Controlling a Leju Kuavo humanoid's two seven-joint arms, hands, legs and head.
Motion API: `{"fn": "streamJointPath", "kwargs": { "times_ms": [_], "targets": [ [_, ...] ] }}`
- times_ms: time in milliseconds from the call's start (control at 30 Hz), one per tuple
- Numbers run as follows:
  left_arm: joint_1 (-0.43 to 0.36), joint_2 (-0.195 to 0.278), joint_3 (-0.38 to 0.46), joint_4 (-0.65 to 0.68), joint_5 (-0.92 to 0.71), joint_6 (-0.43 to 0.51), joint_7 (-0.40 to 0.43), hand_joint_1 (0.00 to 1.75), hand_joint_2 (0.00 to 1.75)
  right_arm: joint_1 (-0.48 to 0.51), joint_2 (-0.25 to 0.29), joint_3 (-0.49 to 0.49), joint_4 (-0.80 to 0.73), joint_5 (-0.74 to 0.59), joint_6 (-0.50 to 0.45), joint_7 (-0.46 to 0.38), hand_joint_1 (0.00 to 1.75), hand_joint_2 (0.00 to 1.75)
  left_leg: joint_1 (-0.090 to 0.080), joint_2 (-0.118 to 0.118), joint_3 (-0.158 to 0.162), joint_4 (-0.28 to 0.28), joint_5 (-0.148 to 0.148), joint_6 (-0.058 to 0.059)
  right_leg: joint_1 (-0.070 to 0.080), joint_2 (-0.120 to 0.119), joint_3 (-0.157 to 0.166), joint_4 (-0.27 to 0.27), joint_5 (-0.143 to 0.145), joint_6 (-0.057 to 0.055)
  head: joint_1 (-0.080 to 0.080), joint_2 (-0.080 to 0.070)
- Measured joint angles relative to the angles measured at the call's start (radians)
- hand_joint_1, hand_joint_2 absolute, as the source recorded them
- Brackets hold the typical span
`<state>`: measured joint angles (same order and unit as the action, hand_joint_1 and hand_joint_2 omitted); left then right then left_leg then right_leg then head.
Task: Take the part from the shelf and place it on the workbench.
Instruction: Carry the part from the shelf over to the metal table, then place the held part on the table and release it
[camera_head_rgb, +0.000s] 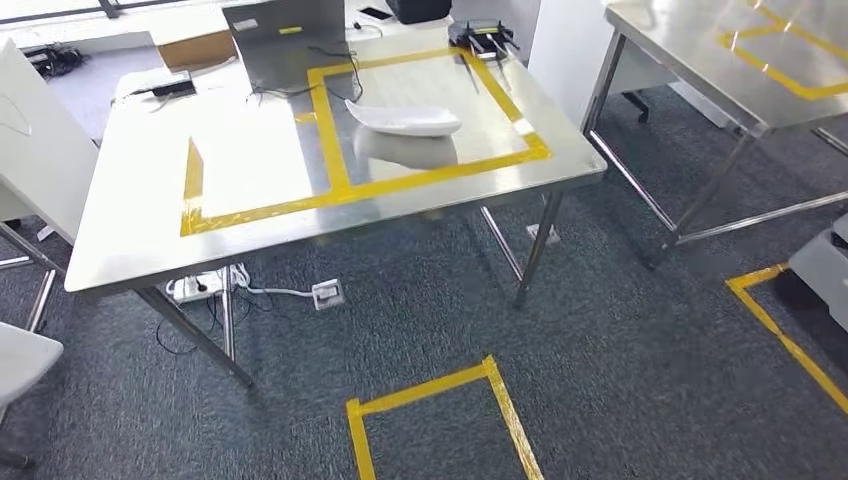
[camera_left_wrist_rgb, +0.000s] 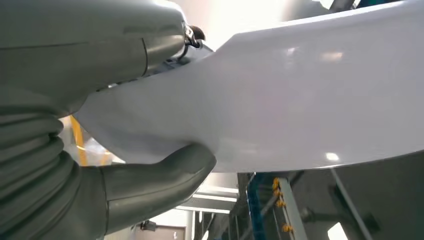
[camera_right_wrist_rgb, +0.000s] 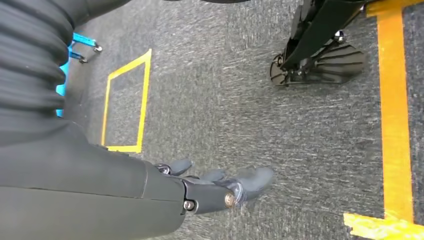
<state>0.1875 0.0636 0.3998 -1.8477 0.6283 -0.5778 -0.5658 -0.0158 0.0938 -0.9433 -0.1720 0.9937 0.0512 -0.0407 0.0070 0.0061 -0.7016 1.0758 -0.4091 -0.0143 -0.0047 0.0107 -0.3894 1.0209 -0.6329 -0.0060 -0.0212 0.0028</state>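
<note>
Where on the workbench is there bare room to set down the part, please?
The left taped rectangle is bare, bordered by yellow tape and the table's near edge. The right rectangle holds a white part. The far edge is crowded: laptop, cardboard box, router.

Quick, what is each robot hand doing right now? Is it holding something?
Left robot hand: holding the white part.
Right robot hand: open, holding nothing, hanging over the carpet.

Steel workbench (camera_head_rgb: 150, 240) with yellow tape carries a white part (camera_head_rgb: 403, 119), laptop (camera_head_rgb: 285, 45), box (camera_head_rgb: 195, 48)
</note>
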Motion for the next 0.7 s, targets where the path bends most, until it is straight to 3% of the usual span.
{"fn": "streamJointPath", "kwargs": {
  "times_ms": [67, 133, 167, 233, 300, 367, 433, 467, 567, 600, 633, 700],
  "targets": [
    [-0.004, 0.001, -0.003, -0.002, 0.0, 0.0, 0.0, 1.75, 1.75, -0.005, -0.002, -0.001, 0.0, 0.0, -0.001, -0.002, 0.0, 1.75, 0.003, -0.006, 0.031, -0.014, -0.016, 0.013, 0.001, -0.004, -0.005, 0.037, 0.028, 0.01, 0.004, 0.0],
    [-0.008, 0.001, -0.008, -0.003, 0.0, 0.0, 0.002, 1.75, 1.75, -0.013, -0.005, -0.001, 0.0, 0.001, -0.001, -0.005, 0.0, 1.75, 0.005, -0.008, 0.068, -0.031, -0.033, 0.023, -0.001, -0.005, -0.071, 0.136, 0.052, 0.018, 0.009, 0.0],
    [-0.009, 0.001, -0.011, -0.002, 0.0, 0.0, 0.004, 1.75, 1.75, -0.014, -0.005, -0.001, 0.0, 0.002, 0.0, -0.006, 0.0, 1.75, 0.004, -0.009, 0.088, -0.039, -0.045, 0.026, -0.002, -0.006, -0.117, 0.19, 0.042, 0.02, 0.012, 0.0],
    [-0.011, 0.001, -0.016, -0.001, -0.001, 0.002, 0.007, 1.75, 1.75, -0.012, -0.005, -0.001, 0.0, 0.005, 0.0, -0.006, 0.0, 1.75, 0.002, -0.01, 0.135, -0.055, -0.072, 0.029, 0.0, -0.006, -0.206, 0.252, -0.038, 0.02, 0.013, 0.0],
    [-0.013, 0.001, -0.021, 0.001, -0.004, 0.007, 0.01, 1.75, 1.75, -0.003, -0.005, -0.001, 0.0, 0.011, 0.003, -0.007, 0.0, 1.75, 0.0, -0.016, 0.188, -0.068, -0.103, 0.03, 0.003, -0.006, -0.269, 0.245, -0.12, 0.015, 0.014, 0.0],
    [-0.014, 0.001, -0.023, 0.001, -0.007, 0.01, 0.013, 1.75, 1.75, 0.001, -0.005, -0.001, 0.0, 0.014, 0.006, -0.007, 0.0, 1.75, -0.002, -0.019, 0.219, -0.074, -0.121, 0.03, 0.006, -0.006, -0.295, 0.221, -0.144, 0.01, 0.015, 0.0],
    [-0.014, 0.001, -0.024, 0.001, -0.008, 0.011, 0.013, 1.75, 1.75, 0.002, -0.005, -0.001, 0.0, 0.015, 0.006, -0.007, 0.0, 1.75, -0.003, -0.02, 0.227, -0.075, -0.126, 0.03, 0.007, -0.006, -0.3, 0.209, -0.136, 0.008, 0.015, 0.0],
    [-0.014, 0.001, -0.026, 0.002, -0.008, 0.012, 0.014, 1.75, 1.75, 0.003, -0.005, -0.001, 0.0, 0.015, 0.007, -0.007, 0.0, 1.75, -0.005, -0.02, 0.238, -0.076, -0.136, 0.031, 0.009, -0.005, -0.306, 0.183, -0.096, 0.003, 0.016, 0.0],
    [-0.016, 0.004, -0.042, 0.01, -0.013, 0.014, 0.024, 1.75, 1.75, 0.011, -0.007, -0.001, 0.002, 0.022, 0.013, -0.006, 0.0, 1.75, -0.013, -0.03, 0.312, -0.07, -0.2, 0.019, 0.022, 0.003, -0.314, 0.041, 0.19, -0.019, 0.011, 0.0],
    [-0.019, 0.007, -0.046, 0.011, -0.013, 0.014, 0.028, 1.75, 1.75, 0.01, -0.007, 0.0, 0.003, 0.025, 0.014, -0.005, 0.0, 1.75, -0.015, -0.034, 0.323, -0.049, -0.204, 0.012, 0.023, 0.005, -0.301, 0.016, 0.244, -0.025, 0.009, 0.0],
    [-0.022, 0.011, -0.048, 0.012, -0.013, 0.014, 0.031, 1.75, 1.75, 0.007, -0.007, 0.0, 0.003, 0.027, 0.014, -0.006, 0.0, 1.75, -0.014, -0.032, 0.312, -0.007, -0.185, 0.006, 0.021, 0.004, -0.284, 0.014, 0.234, -0.029, 0.009, 0.0],
    [-0.032, 0.018, -0.054, 0.02, -0.013, 0.015, 0.041, 1.75, 1.75, 0.0, -0.006, 0.0, 0.003, 0.03, 0.014, -0.005, 0.0, 1.75, -0.013, -0.024, 0.234, 0.12, -0.152, -0.006, 0.015, 0.003, -0.249, 0.01, 0.217, -0.041, 0.005, 0.0]
  ]
}}
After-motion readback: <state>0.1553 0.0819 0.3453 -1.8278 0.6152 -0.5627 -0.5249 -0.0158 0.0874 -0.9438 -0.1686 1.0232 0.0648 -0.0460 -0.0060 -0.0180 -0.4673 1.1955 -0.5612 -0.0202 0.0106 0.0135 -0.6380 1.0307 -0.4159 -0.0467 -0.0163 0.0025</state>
